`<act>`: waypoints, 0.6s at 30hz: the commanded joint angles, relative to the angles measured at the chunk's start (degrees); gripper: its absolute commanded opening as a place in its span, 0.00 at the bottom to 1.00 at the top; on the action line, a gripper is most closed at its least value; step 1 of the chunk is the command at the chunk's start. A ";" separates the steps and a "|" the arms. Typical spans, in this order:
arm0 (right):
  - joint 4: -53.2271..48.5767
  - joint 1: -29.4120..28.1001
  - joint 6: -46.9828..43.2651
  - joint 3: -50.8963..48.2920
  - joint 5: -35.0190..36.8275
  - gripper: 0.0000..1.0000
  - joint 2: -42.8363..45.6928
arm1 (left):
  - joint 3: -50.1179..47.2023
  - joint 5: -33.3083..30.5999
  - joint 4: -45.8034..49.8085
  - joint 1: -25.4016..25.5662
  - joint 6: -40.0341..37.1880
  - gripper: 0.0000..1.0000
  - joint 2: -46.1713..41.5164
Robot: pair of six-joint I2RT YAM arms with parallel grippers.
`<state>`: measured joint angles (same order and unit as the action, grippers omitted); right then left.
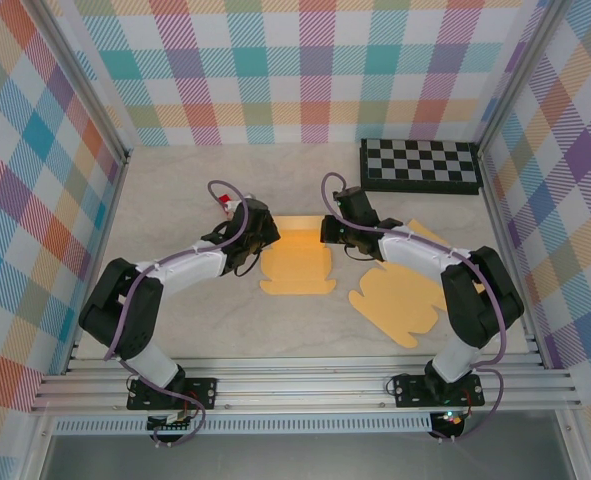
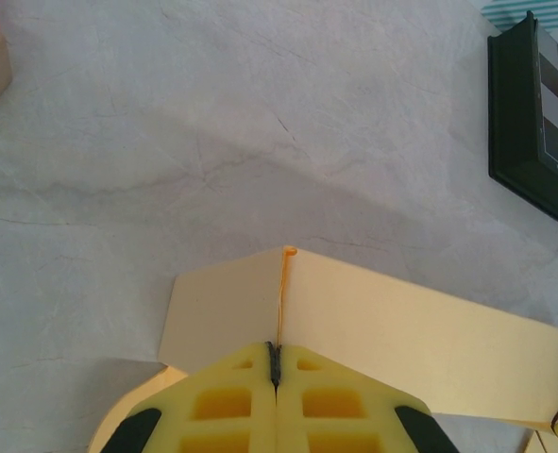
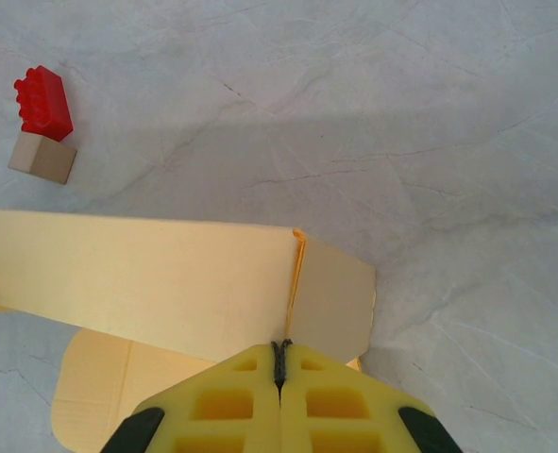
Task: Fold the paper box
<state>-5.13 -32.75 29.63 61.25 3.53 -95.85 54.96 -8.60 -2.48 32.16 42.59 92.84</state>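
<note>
The paper box (image 1: pixel 297 262) is a pale orange card blank lying mid-table, with its far wall folded upright. My left gripper (image 1: pixel 258 238) is at the box's far left corner. In the left wrist view its jaws (image 2: pixel 276 363) are shut on the pinched corner crease of the box (image 2: pixel 401 330), with a short flap to the left and the long wall to the right. My right gripper (image 1: pixel 331 232) is at the far right corner. Its jaws (image 3: pixel 280 357) are likewise shut on the corner crease of the box (image 3: pixel 146 274), with a small side flap to the right.
A second flat orange blank (image 1: pixel 400 300) lies right of the box, under the right arm. A black checkerboard (image 1: pixel 420 165) sits at the back right. A red brick (image 3: pixel 42 102) on a wooden block (image 3: pixel 42 158) stands beyond the left gripper. Plaid walls close in three sides.
</note>
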 commanded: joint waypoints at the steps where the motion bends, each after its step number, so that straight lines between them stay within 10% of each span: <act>1: -6.84 -0.56 2.01 0.33 1.23 0.00 -1.88 | 1.17 1.63 7.54 -0.08 -1.08 0.00 1.82; 3: -8.19 -0.60 3.36 0.86 2.44 0.00 -1.68 | 4.25 1.10 13.30 -0.08 -2.19 0.05 1.62; 6: -10.45 -0.56 6.04 1.48 4.94 0.00 -1.19 | 5.83 -2.16 20.84 -0.16 -2.79 0.40 -1.90; 12: -13.01 -0.57 10.52 1.49 8.55 0.00 0.14 | 2.38 -5.49 32.98 -0.18 -0.71 0.47 -14.06; 18: -15.71 -0.56 12.95 3.43 8.67 0.00 -1.07 | -19.86 4.87 19.43 0.71 7.33 0.54 -29.28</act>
<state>-13.45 -33.23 39.97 64.12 10.96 -95.44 42.96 -8.69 20.16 32.27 44.49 66.35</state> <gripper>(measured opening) 0.051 0.520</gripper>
